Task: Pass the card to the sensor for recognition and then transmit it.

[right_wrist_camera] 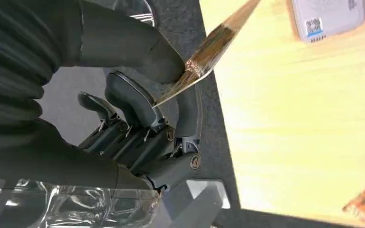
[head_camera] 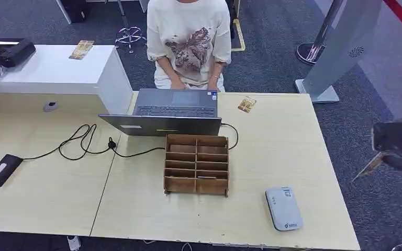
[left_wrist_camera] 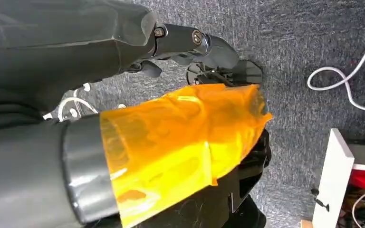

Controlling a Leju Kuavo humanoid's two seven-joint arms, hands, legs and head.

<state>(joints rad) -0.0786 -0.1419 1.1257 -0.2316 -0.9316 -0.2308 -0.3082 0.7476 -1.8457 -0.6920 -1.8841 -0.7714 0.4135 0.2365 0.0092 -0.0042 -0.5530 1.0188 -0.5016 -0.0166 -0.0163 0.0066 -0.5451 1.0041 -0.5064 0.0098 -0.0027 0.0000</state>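
Card pinched in right hand fingers beyond table edge, sensor unobstructed, left hand open.

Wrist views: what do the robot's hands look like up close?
The right robot hand has a dark grey ribbed cover, a thick grey thumb and darker fingers with brass-coloured pivot screws. The left robot hand is dark grey too, with translucent orange film wrapped on its thumb.
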